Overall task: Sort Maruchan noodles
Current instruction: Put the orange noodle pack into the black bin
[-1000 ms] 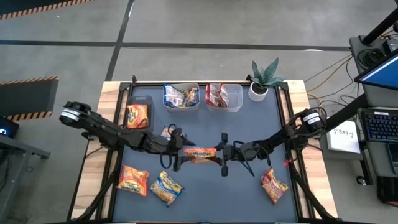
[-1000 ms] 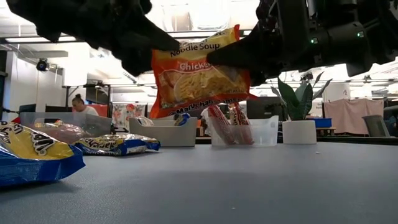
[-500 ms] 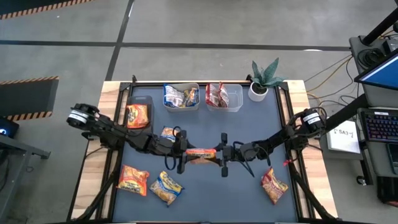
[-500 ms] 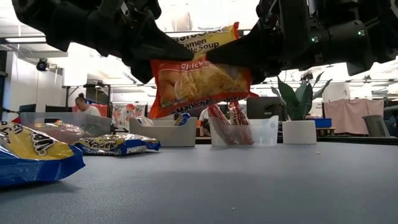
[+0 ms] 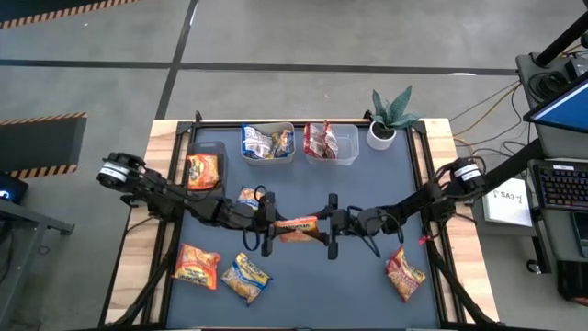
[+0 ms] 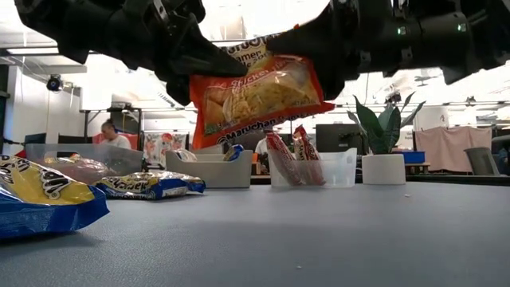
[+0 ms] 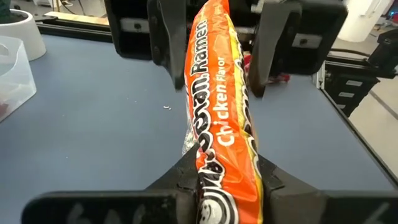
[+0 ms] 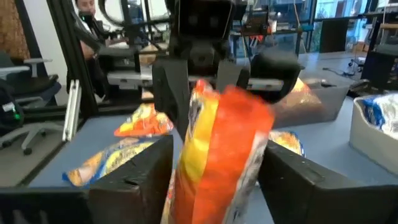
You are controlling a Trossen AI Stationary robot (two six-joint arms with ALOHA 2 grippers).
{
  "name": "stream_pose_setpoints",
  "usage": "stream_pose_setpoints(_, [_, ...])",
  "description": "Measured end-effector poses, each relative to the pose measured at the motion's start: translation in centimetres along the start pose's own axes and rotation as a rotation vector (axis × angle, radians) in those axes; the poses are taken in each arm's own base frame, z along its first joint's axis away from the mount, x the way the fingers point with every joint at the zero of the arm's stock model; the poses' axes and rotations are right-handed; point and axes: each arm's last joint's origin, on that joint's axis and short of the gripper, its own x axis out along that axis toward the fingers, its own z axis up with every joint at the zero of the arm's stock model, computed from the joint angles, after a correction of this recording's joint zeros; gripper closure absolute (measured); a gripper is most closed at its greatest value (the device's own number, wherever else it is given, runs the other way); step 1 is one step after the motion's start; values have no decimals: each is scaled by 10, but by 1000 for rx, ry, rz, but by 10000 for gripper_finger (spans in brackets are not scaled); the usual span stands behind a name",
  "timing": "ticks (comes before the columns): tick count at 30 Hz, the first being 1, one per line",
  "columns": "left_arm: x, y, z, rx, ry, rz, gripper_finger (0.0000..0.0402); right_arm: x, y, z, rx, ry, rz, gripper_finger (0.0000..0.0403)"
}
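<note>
Between two hands (image 5: 268, 225) (image 5: 332, 226), one orange packet (image 5: 298, 226).

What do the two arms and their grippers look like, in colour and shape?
Both arms are dark, slim and jointed. The left arm and the right arm each carry a pale round cap at the outer joint. The left gripper and the right gripper have two flat black fingers on a crossbar. Thin black cables loop near the wrists.

Bright backlight, blurred right-wrist foreground

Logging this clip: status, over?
Left gripper clamped on orange noodle packet, mid-air. Right gripper open around its other end. Nothing in the way.
</note>
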Motion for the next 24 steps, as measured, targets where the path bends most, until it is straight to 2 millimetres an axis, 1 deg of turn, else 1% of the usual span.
stream_pose_setpoints(7, [-11,0,9,1,3,-2,352,-11,-4,29,0,23,-20,141])
stream_pose_setpoints(13, [-36,3,25,19,78,59,352,-25,-15,63,13,-17,-48,105])
stream_pose_setpoints(15, [-48,5,34,26,114,118,352,-31,-20,74,18,-31,-60,97])
stream_pose_setpoints(19, [-77,13,50,54,193,307,352,-42,-26,92,25,-71,-92,90])
stream_pose_setpoints(21, [-94,18,56,60,217,419,352,-45,-29,96,24,-71,-106,90])
stream_pose_setpoints(24, [-120,26,65,40,202,635,352,-49,-29,100,16,-75,-108,93])
